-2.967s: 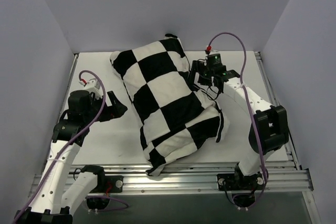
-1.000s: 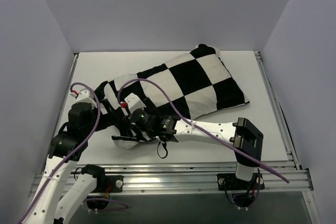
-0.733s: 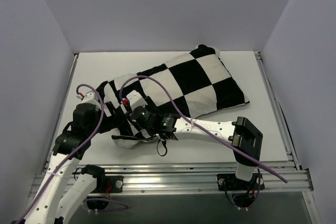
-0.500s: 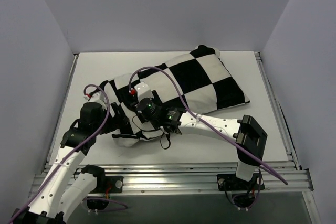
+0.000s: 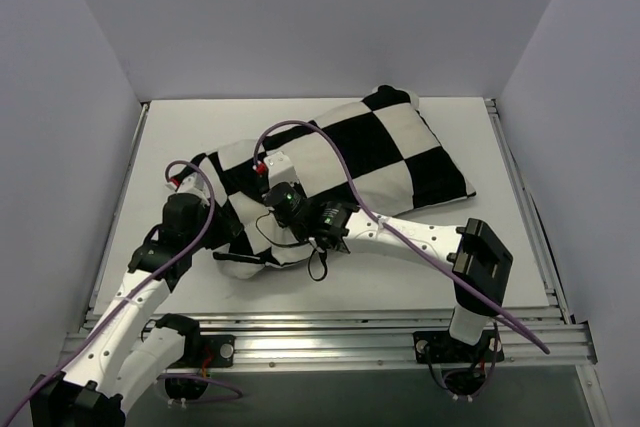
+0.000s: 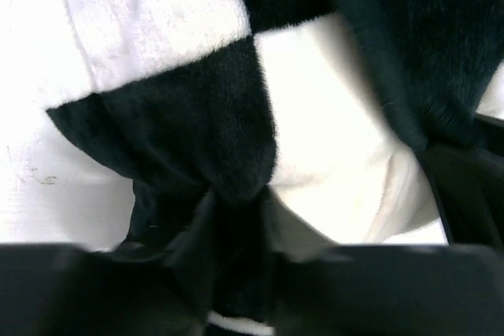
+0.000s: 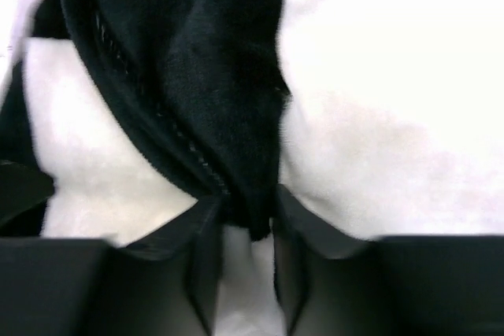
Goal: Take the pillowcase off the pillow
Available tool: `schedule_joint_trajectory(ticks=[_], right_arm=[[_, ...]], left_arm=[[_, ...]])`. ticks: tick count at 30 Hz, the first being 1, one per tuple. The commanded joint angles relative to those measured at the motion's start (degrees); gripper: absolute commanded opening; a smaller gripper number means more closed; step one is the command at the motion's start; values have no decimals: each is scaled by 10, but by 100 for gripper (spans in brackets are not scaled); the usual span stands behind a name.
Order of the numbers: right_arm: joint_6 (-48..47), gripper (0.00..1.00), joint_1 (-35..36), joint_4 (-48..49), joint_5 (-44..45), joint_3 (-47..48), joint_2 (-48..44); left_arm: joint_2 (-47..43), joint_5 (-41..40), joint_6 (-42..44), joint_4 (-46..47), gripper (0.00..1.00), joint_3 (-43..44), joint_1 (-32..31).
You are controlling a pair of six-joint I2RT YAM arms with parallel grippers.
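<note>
The pillow lies hidden within the pillowcase [image 5: 390, 147] — both wrist views blur close-up.

Left gripper [image 6: 236, 222]: jaws closed, pinching a fold of the pillowcase [image 6: 205, 116] between the fingertips, with the arm reaching forward from its base. Right gripper [image 7: 242, 218]: jaws also clamped on a fold. Its forearm is stretched far across, which puts it just right of the left gripper with the wrists nearly touching.

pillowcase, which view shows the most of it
Top external: almost the whole checkered pillowcase is visible. The wrist views show only close-up folds, pinched in the left claw and right claw.
</note>
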Motion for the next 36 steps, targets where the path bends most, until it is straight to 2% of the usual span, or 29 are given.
schedule_joint_trajectory(ticks=[1,2,3,4,6,12,15,21,23,24,26,27,29,32,33,36], right_arm=[[15,22,-29,-12,49,-20,-26],[16,17,-34,-12,54,-24,-28],[18,8,-48,-13,55,-29,-33],[20,4,-54,-14,58,-36,-35],[25,0,-66,-21,70,-44,-45],[79,0,-153,-43,71,-81,-99],[98,0,-211,-20,20,-120,-130],[72,0,-220,81,-165,-176,-129],[73,0,-217,101,-200,-186,-121],[75,0,-212,116,-203,-192,-116],[79,0,-211,131,-205,-197,-113],[80,0,-211,134,-206,-200,-110],[83,0,-212,140,-205,-204,-108],[83,0,-212,147,-206,-207,-108],[84,0,-212,150,-206,-208,-108],[86,0,-212,158,-205,-212,-105]], left_arm=[[-23,-19,-5,24,21,-10,1],[-28,-31,-5,12,15,-14,1],[-34,-36,-4,7,4,-17,1],[-46,-38,-4,3,2,-18,1],[-57,-58,-4,-17,2,-20,3],[-86,-82,8,-70,2,-13,10],[-91,-83,6,-79,2,-11,10],[-74,-47,23,-57,3,8,9],[-66,-13,31,-40,8,34,1],[-62,-8,33,-37,19,46,-4],[-45,-9,31,-38,26,77,-16],[-36,-14,30,-40,36,110,-32],[-7,-24,22,-45,47,143,-53],[39,-92,11,-62,61,210,-106],[55,-132,10,-65,62,240,-139],[125,-176,3,-63,63,282,-185]])
